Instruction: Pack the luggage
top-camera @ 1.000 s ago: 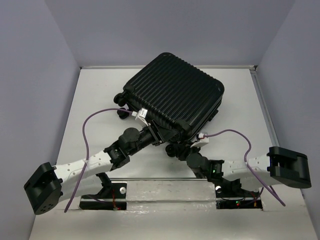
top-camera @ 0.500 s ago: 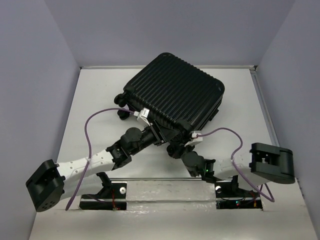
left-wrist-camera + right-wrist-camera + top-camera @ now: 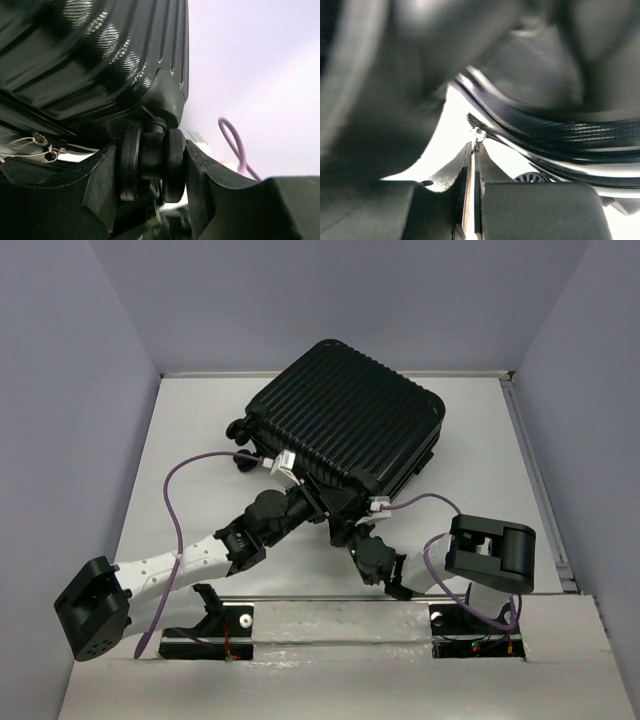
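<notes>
Closed black ribbed suitcase [image 3: 345, 415] lies diagonally at upper centre of the top view, long axis running upper left to lower right, wheeled edge toward both arms. The left gripper [image 3: 151, 148] grasps a caster wheel [image 3: 172, 165]. The right gripper [image 3: 474, 150], nearer the seam, is clenched at a small zipper tab [image 3: 479, 133] (pinched or not, unclear). A second earlier its jaws were parted and its elbow sat farther right.

The luggage [image 3: 345, 435] is showing a glossy, ribbed hard-plastic shell — a fine woven texture glinting; the caster wheel [image 3: 150, 162] beneath it is looking matt, smooth.
</notes>
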You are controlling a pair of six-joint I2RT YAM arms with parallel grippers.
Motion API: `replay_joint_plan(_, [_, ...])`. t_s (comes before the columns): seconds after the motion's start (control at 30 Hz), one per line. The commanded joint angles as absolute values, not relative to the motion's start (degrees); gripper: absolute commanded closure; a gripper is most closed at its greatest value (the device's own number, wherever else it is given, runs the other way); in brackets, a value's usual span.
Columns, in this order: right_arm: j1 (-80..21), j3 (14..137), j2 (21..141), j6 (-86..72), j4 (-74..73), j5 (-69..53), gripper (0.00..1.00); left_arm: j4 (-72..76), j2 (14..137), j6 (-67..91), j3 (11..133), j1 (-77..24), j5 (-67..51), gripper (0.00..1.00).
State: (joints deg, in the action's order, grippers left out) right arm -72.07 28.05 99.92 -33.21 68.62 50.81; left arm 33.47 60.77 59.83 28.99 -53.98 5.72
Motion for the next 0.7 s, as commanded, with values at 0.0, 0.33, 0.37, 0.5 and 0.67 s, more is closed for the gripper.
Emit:
replay_joint_plan(0.0, [-74.8, 18.9, 93.9, -40.1, 85.7, 42.8, 0.93, 46.9, 55.5, 63.3, 32.5, -58.1, -3.3, 0.94])
replay_joint_plan(0.33, [-75.3, 10.9, 64.9, -46.3, 54.6, 40.3, 0.16, 34.7, 45.7, 56.9, 31.9, -58.0, 7.5, 0.52])
replay_joint_plan(0.37, [-75.3, 11.9, 61.4, -46.0, 48.6, 40.1, 0.14, 33.6, 44.8, 56.1, 32.1, -57.9, 8.3, 0.47])
replay_joint_plan(0.5, [-75.3, 15.7, 45.5, -43.9, 23.3, 40.6, 0.11, 29.2, 41.8, 52.7, 33.7, -57.7, 12.0, 0.29])
replay_joint_plan(0.67, [-75.3, 18.9, 34.1, -42.4, 8.9, 40.7, 0.12, 21.5, 42.1, 46.0, 39.1, -57.7, 12.1, 0.02])
